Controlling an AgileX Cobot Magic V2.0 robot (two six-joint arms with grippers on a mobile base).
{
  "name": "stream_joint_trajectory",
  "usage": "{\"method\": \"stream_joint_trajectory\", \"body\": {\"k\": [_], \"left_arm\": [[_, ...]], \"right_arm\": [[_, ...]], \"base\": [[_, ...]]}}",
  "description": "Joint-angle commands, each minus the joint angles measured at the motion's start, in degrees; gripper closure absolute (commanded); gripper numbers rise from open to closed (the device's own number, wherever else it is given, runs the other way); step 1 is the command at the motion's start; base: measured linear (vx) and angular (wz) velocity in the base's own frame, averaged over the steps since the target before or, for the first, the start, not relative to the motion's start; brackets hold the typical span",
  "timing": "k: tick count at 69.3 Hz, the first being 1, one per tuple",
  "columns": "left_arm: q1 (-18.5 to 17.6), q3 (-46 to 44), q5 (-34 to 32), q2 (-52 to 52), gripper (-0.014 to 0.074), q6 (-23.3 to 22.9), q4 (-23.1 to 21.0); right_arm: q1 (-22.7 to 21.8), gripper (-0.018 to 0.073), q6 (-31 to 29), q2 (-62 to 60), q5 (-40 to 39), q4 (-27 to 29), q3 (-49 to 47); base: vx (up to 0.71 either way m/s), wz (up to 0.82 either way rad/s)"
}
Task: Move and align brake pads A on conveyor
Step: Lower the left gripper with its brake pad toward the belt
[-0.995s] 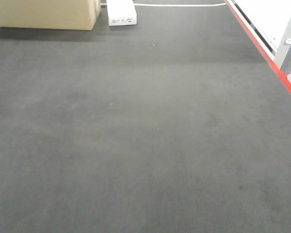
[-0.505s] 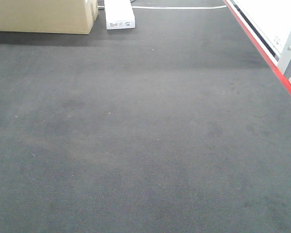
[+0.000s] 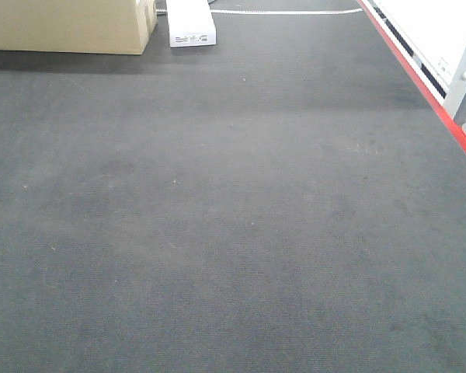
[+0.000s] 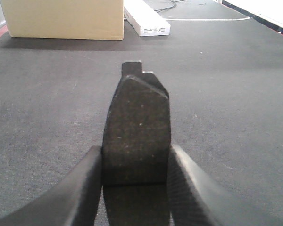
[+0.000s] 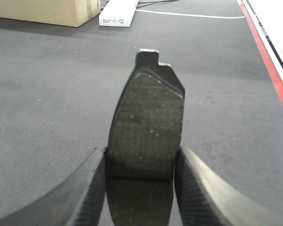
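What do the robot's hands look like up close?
Both the left tool and right tool have two thick, matte black fingers that curve inward like crab claws. Their surface has a fine woven pattern. No cables or markings show.

The conveyor (image 3: 233,233) is dark charcoal with a fine ribbed weave, mottled by faint darker blotches, paler worn patches and a few pale specks. A red strip (image 3: 419,78) runs along its right edge, and beyond it lies a white surface with a black stripe (image 3: 408,50). At the far end stand a plain tan cardboard box (image 3: 70,27) and a white box (image 3: 191,27) with small dark print. The left brake pad (image 4: 137,127) is dark grey, flecked with tiny light grains. The right brake pad (image 5: 146,127) is similar (a touch browner), with a pale glint on its top tab. The left fingers (image 4: 85,188) and right fingers (image 5: 193,188) are black and finely textured.
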Motion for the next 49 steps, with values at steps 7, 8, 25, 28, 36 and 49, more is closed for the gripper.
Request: {"method": "stream_joint_trajectory", "body": {"k": [7, 8, 25, 28, 36, 49], "left_arm": [[-0.3, -1.8, -5.7, 0.4, 0.0602, -0.3, -0.5], [-0.3, -1.8, -5.7, 0.4, 0.0602, -0.3, -0.5], [-0.3, -1.8, -5.7, 0.4, 0.0602, -0.3, -0.5], [-0.3, -1.8, -5.7, 0.4, 0.0602, -0.3, -0.5], [-0.3, -1.8, -5.7, 0.4, 0.0602, -0.3, -0.5], [-0.3, -1.8, -5.5, 0.4, 0.0602, -0.4, -0.5]], "right_arm": [[-0.2, 0.0564, -0.4, 0.4, -5.7, -0.3, -1.8], [-0.2, 0.0564, -0.4, 0.4, -5.7, -0.3, -1.8], [-0.2, 0.0564, -0.4, 0.4, -5.7, -0.3, -1.8], [-0.2, 0.0564, -0.4, 0.4, -5.7, -0.3, -1.8], [-0.2, 0.0564, -0.4, 0.4, -5.7, -0.3, -1.8], [-0.2, 0.0564, -0.4, 0.4, -5.7, -0.3, -1.8]], "base": [[0.00, 0.00], [0.00, 0.00], [0.00, 0.00], [0.00, 0.00], [0.00, 0.00], [0.00, 0.00]]}}
